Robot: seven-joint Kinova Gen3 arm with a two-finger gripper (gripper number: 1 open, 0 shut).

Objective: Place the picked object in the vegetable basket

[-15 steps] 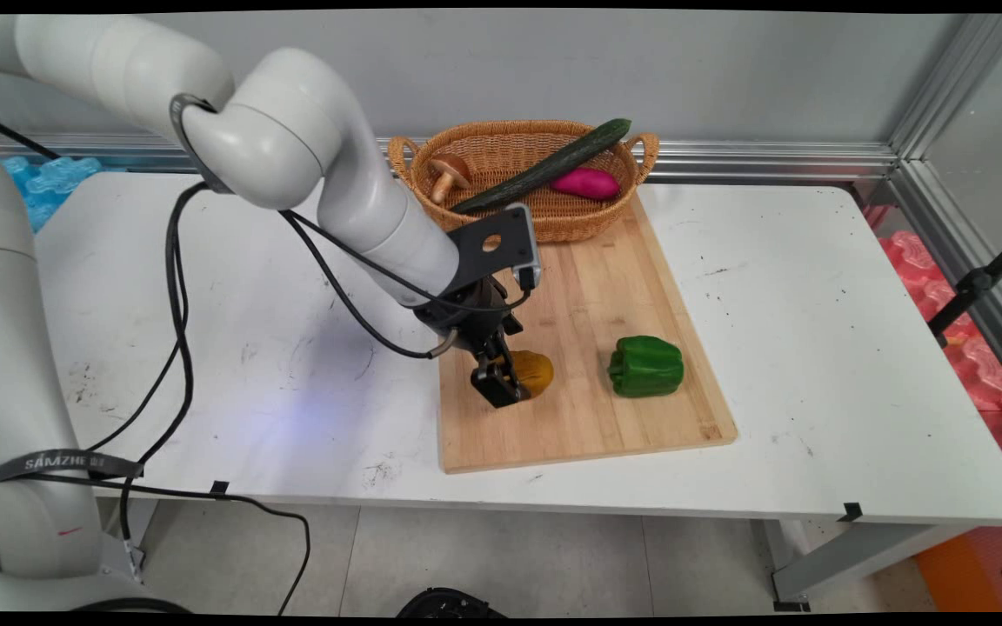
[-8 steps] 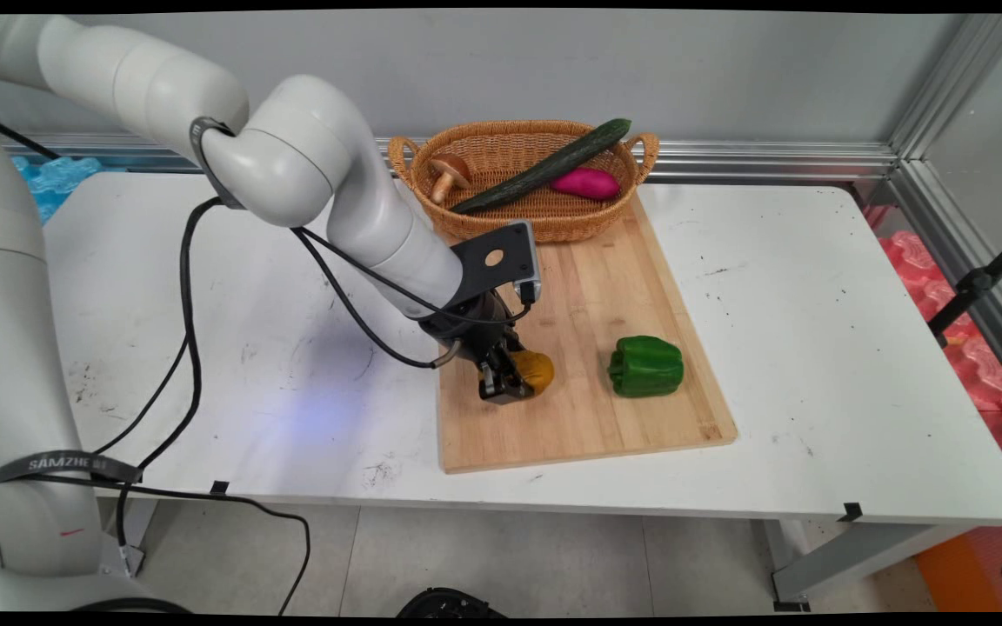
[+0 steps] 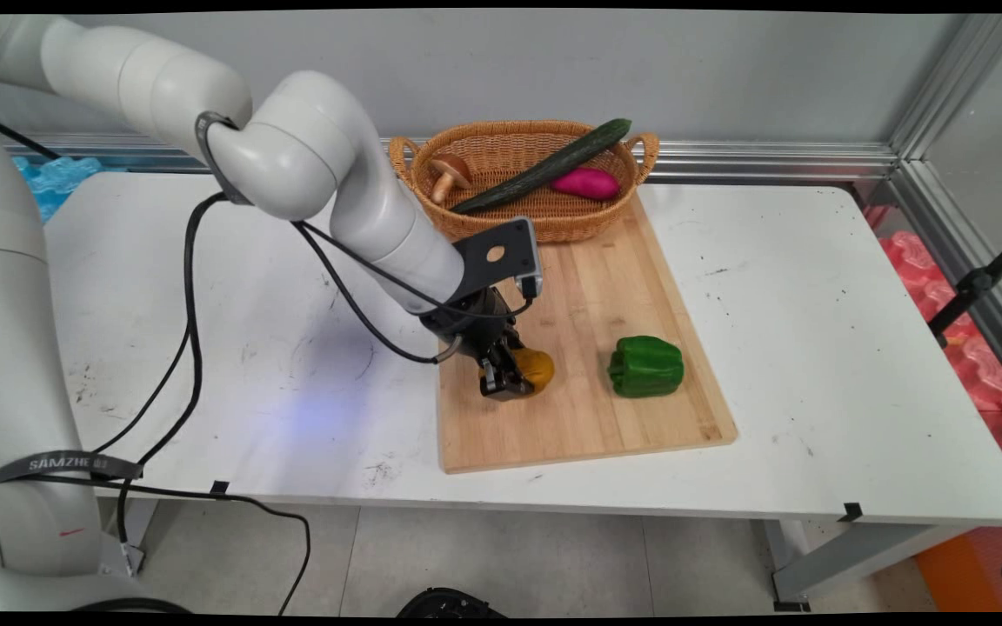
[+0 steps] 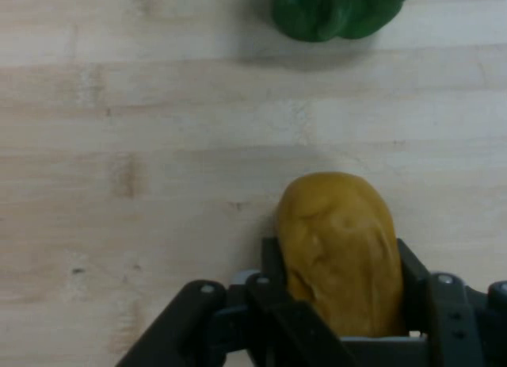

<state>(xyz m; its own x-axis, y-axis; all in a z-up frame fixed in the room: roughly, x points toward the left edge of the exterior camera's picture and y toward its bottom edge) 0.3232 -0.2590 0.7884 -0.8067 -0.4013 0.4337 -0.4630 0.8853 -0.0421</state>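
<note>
The claw [image 3: 505, 382] was down at the left part of a wooden cutting board [image 3: 588, 417], its two black fingers [image 4: 273, 260] drawn in against the sides of a yellow-brown potato [image 4: 341, 256], so that it had the potato clasped between them. In the hand view the potato filled the gap between the fingers, one finger pressed to each flank, and its rounded end reached out beyond the fingertips over the bare wood. Whether the potato rested on the board or hung just clear of it could not be told. A green bell pepper [image 3: 646, 366] lay on the same board, well apart from the claw and on the side away from the arm; in the hand view it sat straight ahead of the claw, cut off by the top edge. Beyond the claw, toward the wall, a woven basket [image 3: 553, 222] stood on the board's far end. It held a long dark cucumber [image 3: 544, 165] leaning across it with one tip over the rim, a pink sweet potato [image 3: 585, 183] beside the cucumber, and a brown mushroom [image 3: 448, 173] at the end nearer the arm. The board lay on a white table [image 3: 814, 348], and black cables [image 3: 188, 287] hung from the arm behind the claw.
</note>
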